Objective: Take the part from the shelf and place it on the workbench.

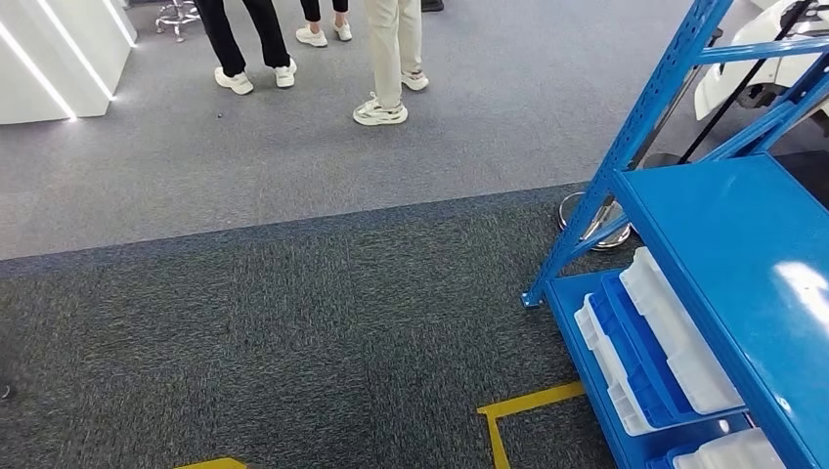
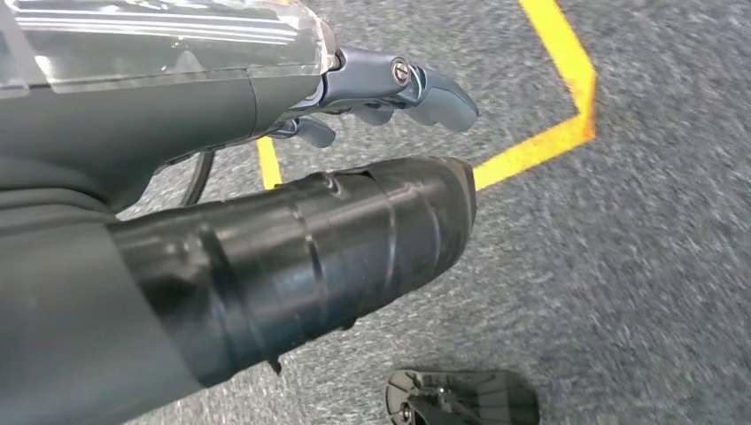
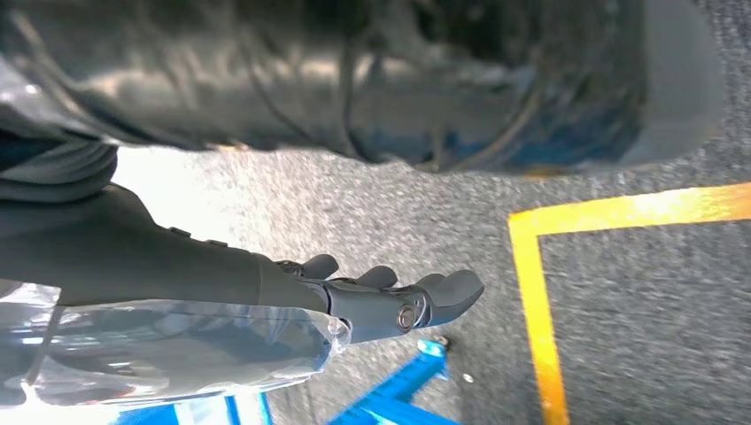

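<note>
A blue metal shelf [image 1: 728,244] stands at the right of the head view, its top board bare. On its lower level lie white trays [image 1: 675,332] and a blue tray [image 1: 637,357]; I cannot make out a part in them. My left hand [image 2: 390,88] hangs over the grey carpet with its fingers stretched out and nothing in it. My right hand [image 3: 390,299] also hangs low, fingers extended and holding nothing, close to a blue foot of the shelf [image 3: 398,390].
Yellow floor tape [image 1: 523,405] marks a corner on the dark carpet beside the shelf. People's legs and shoes [image 1: 381,109] stand at the far side of the floor. A white lit counter [image 1: 59,59] is at the far left.
</note>
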Controlling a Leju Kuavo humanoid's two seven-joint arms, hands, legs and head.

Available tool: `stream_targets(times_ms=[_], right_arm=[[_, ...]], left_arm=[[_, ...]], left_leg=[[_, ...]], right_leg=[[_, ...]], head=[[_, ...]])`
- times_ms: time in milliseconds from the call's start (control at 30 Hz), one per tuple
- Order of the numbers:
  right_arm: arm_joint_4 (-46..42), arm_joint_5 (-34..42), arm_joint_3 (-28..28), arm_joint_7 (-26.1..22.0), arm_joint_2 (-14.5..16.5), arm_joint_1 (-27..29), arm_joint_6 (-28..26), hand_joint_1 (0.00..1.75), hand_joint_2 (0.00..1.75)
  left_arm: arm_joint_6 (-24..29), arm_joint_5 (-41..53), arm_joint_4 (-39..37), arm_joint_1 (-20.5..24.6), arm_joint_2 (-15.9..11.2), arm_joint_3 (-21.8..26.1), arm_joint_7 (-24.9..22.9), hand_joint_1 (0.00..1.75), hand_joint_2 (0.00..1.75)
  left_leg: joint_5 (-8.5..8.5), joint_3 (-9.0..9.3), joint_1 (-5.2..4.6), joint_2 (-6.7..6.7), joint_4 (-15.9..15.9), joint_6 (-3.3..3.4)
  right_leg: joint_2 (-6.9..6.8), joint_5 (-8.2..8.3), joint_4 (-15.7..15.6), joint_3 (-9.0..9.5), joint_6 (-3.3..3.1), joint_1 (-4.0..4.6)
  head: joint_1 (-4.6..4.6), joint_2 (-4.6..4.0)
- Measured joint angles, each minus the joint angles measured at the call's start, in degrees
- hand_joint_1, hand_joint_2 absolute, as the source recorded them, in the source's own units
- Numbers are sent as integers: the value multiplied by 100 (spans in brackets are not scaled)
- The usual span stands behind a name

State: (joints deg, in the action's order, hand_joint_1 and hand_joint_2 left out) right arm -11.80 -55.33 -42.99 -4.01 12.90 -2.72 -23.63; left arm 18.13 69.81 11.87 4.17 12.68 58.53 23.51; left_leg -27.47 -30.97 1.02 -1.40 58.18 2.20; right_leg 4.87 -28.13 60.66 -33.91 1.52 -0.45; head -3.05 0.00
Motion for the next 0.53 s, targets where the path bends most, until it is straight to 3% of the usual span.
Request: stream_targets(times_ms=[67, 100, 133, 167, 200, 300, 367, 433, 533], right_arm=[[0, 1, 0, 4, 0, -11, -1, 0, 0], [0, 0, 0, 8, 0, -17, 0, 0, 0], [0, 0, 0, 14, 0, -19, -1, 0, 0], [0, 2, -1, 27, -1, -16, -2, 0, 0], [0, 7, -3, 41, -1, -11, -4, 0, 0], [0, 23, -15, 78, -2, -14, -15, 0, 0], [1, 21, -22, 97, -2, -25, -16, 0, 0], [2, 19, -32, 123, -2, -20, -15, 0, 0], [1, 14, -41, 142, -1, -19, -16, 0, 0]], left_arm=[[-2, 1, 0, -8, 0, 1, 12, 0, 0], [-2, 1, 0, -18, 0, 1, 14, 0, 0], [-3, 0, 0, -26, 0, 2, 18, 0, 0], [-5, 1, 0, -29, 0, 2, 42, 0, 0], [-9, 3, 0, -28, 5, 3, 78, 0, 0], [-13, 8, 0, -13, 41, 3, 170, 0, 0], [-4, 9, 0, 1, 63, 3, 177, 0, 0], [1, 8, 0, 19, 82, 3, 173, 0, 0], [2, 7, 0, 29, 93, 3, 162, 0, 0]], left_leg=[[12, 6, -1, 141, -31, 45], [5, 4, -4, 220, -29, 54], [-4, 4, -7, 300, -27, 57], [-16, 9, -7, 376, -26, 55], [-29, 20, -6, 442, -24, 46], [-88, 78, -20, 595, -7, -25], [-125, 114, -42, 682, -5, -95], [-147, 160, -42, 748, -19, -165], [-312, 121, -10, 505, 168, -243]], right_leg=[[-305, -336, 591, -291, 41, 6], [-379, -501, 960, -478, 60, -3], [-413, -583, 1231, -613, 77, -14], [-436, -557, 1316, -654, 90, -28], [-468, -427, 1179, -580, 97, -40], [-739, 62, 102, -21, 54, -25], [-826, 117, -196, 116, -17, 18], [-712, 126, -211, 117, -88, 24], [-584, 163, -279, 162, -184, -21]], head=[[-14, 0], [-17, 0], [-17, 0], [-16, 0], [-17, 0], [-15, 0], [-12, 0], [-11, 0], [-8, 0]])
